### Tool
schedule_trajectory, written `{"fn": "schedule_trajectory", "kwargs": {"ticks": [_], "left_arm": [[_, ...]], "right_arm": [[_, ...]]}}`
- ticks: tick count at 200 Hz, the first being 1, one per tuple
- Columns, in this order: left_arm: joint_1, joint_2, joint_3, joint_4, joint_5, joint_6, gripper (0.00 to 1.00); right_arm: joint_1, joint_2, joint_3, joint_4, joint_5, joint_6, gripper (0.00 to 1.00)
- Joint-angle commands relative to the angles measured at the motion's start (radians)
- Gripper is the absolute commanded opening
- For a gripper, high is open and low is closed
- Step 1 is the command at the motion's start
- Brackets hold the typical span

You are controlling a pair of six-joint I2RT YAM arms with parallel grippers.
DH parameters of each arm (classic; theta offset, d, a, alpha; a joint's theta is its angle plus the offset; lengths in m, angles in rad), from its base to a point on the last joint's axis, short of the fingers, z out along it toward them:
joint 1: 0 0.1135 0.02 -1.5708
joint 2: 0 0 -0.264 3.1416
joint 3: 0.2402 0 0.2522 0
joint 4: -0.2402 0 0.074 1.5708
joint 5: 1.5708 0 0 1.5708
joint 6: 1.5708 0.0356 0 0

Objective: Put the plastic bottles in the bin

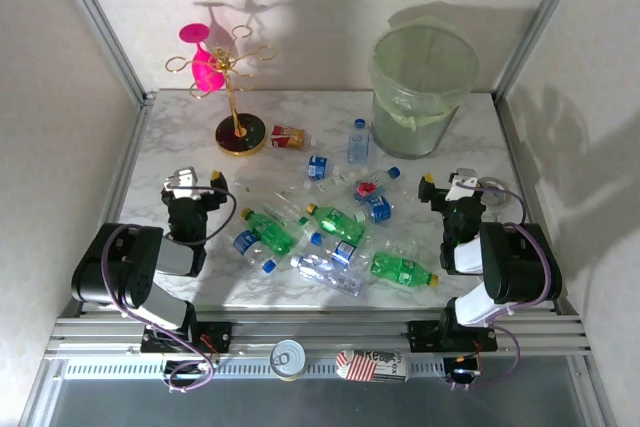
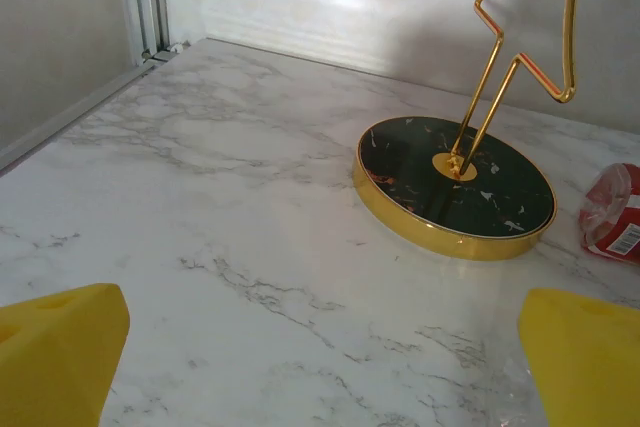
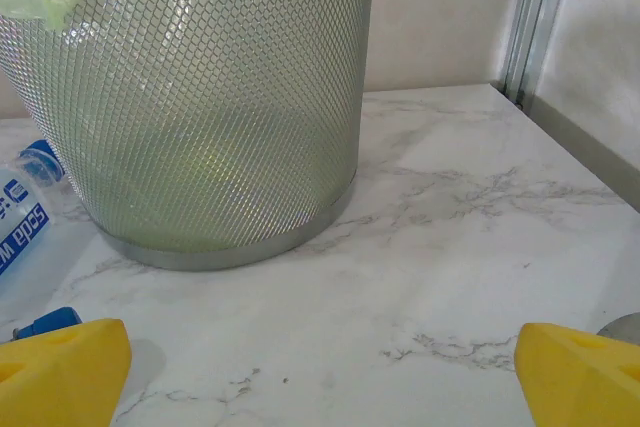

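Several plastic bottles lie scattered across the middle of the marble table. Among them are a green one (image 1: 268,232), another green one (image 1: 402,269), a crushed clear one (image 1: 330,269), a clear one (image 1: 358,140) on its side and a red-labelled one (image 1: 288,136) (image 2: 612,227). The bin (image 1: 425,87) stands at the back right; up close it is a mesh basket with a green liner (image 3: 200,107). My left gripper (image 1: 198,183) (image 2: 325,357) is open over bare marble, left of the bottles. My right gripper (image 1: 448,185) (image 3: 320,367) is open in front of the bin, with a blue-labelled bottle (image 3: 20,217) to its left.
A gold stand (image 1: 240,132) (image 2: 455,182) with pink glasses stands at the back left, just ahead of my left gripper. Metal frame posts line both table sides. A tin can (image 1: 289,359) and a packet (image 1: 372,365) rest on the front rail.
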Motion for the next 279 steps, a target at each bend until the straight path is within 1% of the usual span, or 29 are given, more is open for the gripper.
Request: {"fn": "schedule_trajectory", "kwargs": {"ticks": [1, 148, 174, 185, 200, 211, 225, 236, 247, 258, 279], "left_arm": [[-0.008, 0.01, 0.016, 0.041, -0.018, 0.01, 0.99], [-0.008, 0.01, 0.016, 0.04, -0.017, 0.01, 0.99], [-0.008, 0.009, 0.016, 0.041, -0.019, 0.01, 0.99], [-0.007, 0.009, 0.015, 0.04, -0.019, 0.012, 0.99], [-0.014, 0.007, 0.015, 0.048, -0.039, 0.014, 0.99], [-0.03, -0.024, 0.028, -0.001, -0.071, 0.023, 0.99], [-0.055, -0.089, 0.072, -0.128, -0.124, 0.037, 0.99], [-0.074, -0.133, 0.126, -0.254, -0.18, 0.037, 0.99], [-0.093, -0.171, 0.196, -0.394, -0.224, 0.014, 0.99], [-0.11, -0.197, 0.257, -0.505, -0.232, -0.02, 0.99], [-0.154, -0.24, 0.327, -0.619, -0.206, -0.081, 0.99]], "right_arm": [[0.006, 0.006, 0.01, 0.031, 0.003, 0.004, 0.99], [0.008, 0.006, 0.011, 0.028, 0.004, 0.002, 0.99], [0.014, 0.006, 0.008, 0.038, 0.021, -0.001, 0.99], [0.022, -0.007, 0.013, 0.019, 0.066, 0.005, 0.99], [0.029, -0.062, 0.023, -0.045, 0.092, 0.007, 0.99], [0.032, -0.121, 0.037, -0.114, 0.113, 0.009, 0.99], [0.035, -0.189, 0.043, -0.202, 0.14, 0.016, 0.99], [0.037, -0.249, 0.096, -0.285, 0.171, 0.062, 0.99], [0.038, -0.301, 0.139, -0.409, 0.204, 0.137, 0.99], [0.039, -0.338, 0.192, -0.561, 0.207, 0.196, 0.99], [0.038, -0.385, 0.293, -0.827, 0.161, 0.266, 0.99]]}}
